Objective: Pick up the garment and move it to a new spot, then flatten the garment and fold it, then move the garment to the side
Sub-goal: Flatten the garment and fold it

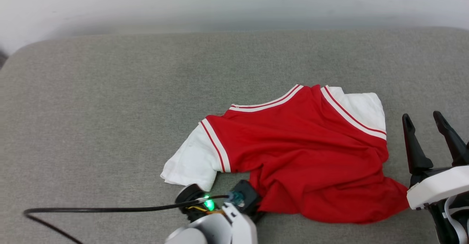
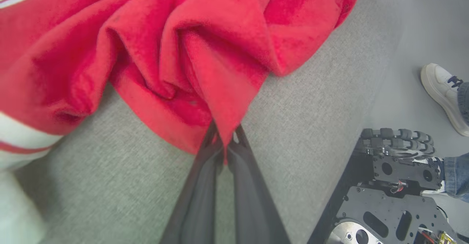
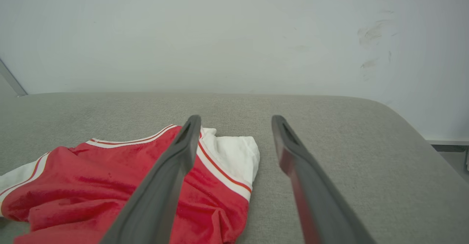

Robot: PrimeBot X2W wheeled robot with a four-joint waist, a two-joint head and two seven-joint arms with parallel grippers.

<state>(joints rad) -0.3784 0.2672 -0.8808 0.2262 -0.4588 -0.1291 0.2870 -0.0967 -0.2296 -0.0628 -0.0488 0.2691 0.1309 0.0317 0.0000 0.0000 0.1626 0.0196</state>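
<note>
Left wrist view showed me the left gripper [image 2: 225, 136] clamped on a red fold of the garment [image 2: 176, 53], crumpled on the grey surface [image 2: 110, 185]; in the head view the right gripper [image 1: 422, 116] gaped empty off to the garment's right.

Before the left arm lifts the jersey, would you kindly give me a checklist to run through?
1. Left tool shut on a red fold of the garment: ok.
2. How many layers are pinched: cannot tell.
3. Right tool open, holding nothing: ok.
4. Bare grey surface to the left for a new spot: ok.
5. Garment lying flat: not ok, its near part is bunched.
6. Person's shoe on the floor, off the grey surface: ok.
</note>
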